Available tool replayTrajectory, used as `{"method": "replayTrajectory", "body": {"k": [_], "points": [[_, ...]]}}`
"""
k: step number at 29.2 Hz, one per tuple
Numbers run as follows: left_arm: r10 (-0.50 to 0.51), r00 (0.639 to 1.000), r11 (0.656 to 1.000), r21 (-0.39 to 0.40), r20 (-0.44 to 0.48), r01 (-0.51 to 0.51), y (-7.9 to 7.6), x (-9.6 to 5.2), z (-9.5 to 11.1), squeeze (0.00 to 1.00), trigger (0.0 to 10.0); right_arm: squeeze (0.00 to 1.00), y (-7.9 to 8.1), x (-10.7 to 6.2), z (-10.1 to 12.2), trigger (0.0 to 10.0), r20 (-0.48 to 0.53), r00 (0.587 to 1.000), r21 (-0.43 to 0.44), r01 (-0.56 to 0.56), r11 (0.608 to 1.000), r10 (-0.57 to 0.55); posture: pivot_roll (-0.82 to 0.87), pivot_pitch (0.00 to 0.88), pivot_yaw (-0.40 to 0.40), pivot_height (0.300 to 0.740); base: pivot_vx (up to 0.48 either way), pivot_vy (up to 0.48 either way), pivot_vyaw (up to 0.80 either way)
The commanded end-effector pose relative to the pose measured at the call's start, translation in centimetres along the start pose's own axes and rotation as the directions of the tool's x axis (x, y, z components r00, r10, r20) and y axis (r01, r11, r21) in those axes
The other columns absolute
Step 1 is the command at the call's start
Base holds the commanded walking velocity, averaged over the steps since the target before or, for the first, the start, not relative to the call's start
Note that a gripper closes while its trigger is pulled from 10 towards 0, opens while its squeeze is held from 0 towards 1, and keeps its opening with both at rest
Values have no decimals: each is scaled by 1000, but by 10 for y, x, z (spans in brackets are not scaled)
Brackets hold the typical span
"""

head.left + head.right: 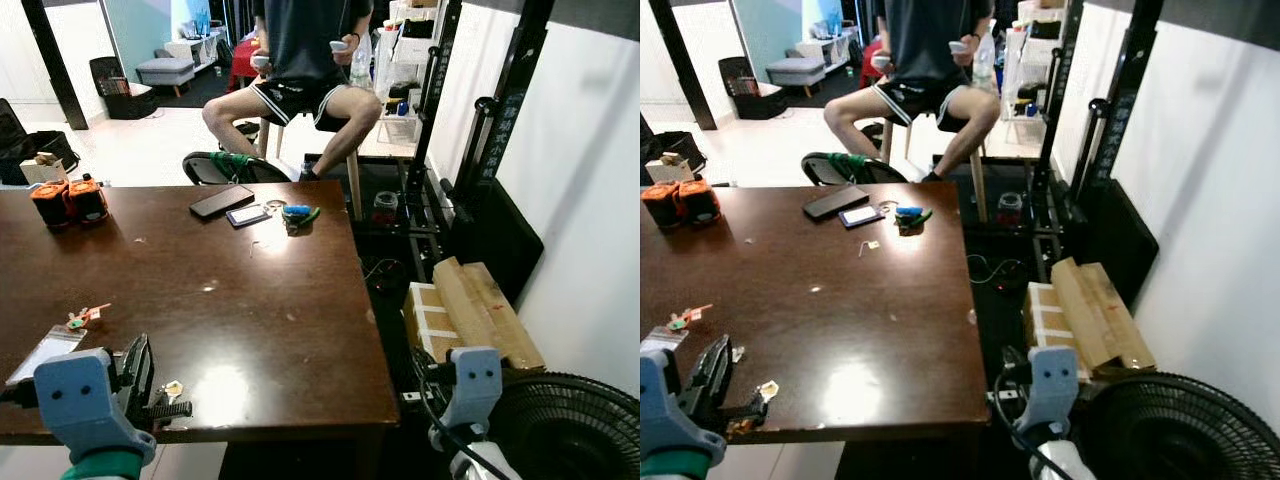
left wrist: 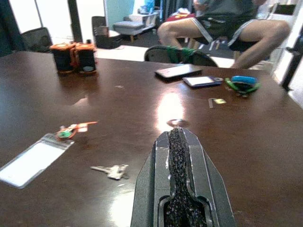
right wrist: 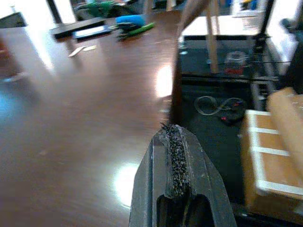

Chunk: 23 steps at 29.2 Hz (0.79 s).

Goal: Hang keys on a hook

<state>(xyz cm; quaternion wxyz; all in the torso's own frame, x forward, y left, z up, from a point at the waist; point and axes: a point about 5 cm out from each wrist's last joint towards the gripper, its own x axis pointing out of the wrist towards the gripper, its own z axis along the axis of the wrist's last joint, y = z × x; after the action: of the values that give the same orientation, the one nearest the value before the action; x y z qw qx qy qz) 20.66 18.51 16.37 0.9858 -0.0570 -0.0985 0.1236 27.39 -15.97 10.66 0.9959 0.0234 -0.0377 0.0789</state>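
- The left gripper has its two black fingers pressed together with nothing between them; it hovers well above the near left part of the brown table.
- The right gripper is also clenched on nothing, its fingers flat against each other; it hangs past the table's near right edge, over the floor.
- The keys lie flat on the table just beside the left gripper, near the front edge, and do not touch the fingers.
- A little to the left of the keys lies a clear plastic card sleeve, and just beyond it a small orange and green tag.
- At the far left corner of the table stand two orange and black spools, touching each other.
- At the far middle of the table lie a black phone, a smaller dark card just beside it, and a blue and green object to the right of them.
- To the right of the table, on the floor, stand cardboard boxes, and nearer is a black fan grille.
- Behind the table a person sits on a stool and holds two white controllers.
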Motion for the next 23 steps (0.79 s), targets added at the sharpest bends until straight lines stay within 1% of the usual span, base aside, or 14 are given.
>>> {"method": "replayTrajectory", "body": {"k": [1,10,23], "points": [[10,1000,1000,8,-15,-10,3,-2,-2,0,10000,0,2,0,-1,10000,-7,1000,7,-13,1000,13,-36,0,136,740,0,0,0],[-15,1000,1000,-15,-9,14,-1,-3,0,0,10000,0,1,0,-2,10000,-16,1000,10,-15,1000,16,-38,0,133,740,0,0,0],[-27,1000,999,-32,-16,26,-2,-2,-1,0,10000,0,1,-1,-4,10000,-22,1000,8,-10,1000,10,-38,0,133,740,0,-353,0]]}}
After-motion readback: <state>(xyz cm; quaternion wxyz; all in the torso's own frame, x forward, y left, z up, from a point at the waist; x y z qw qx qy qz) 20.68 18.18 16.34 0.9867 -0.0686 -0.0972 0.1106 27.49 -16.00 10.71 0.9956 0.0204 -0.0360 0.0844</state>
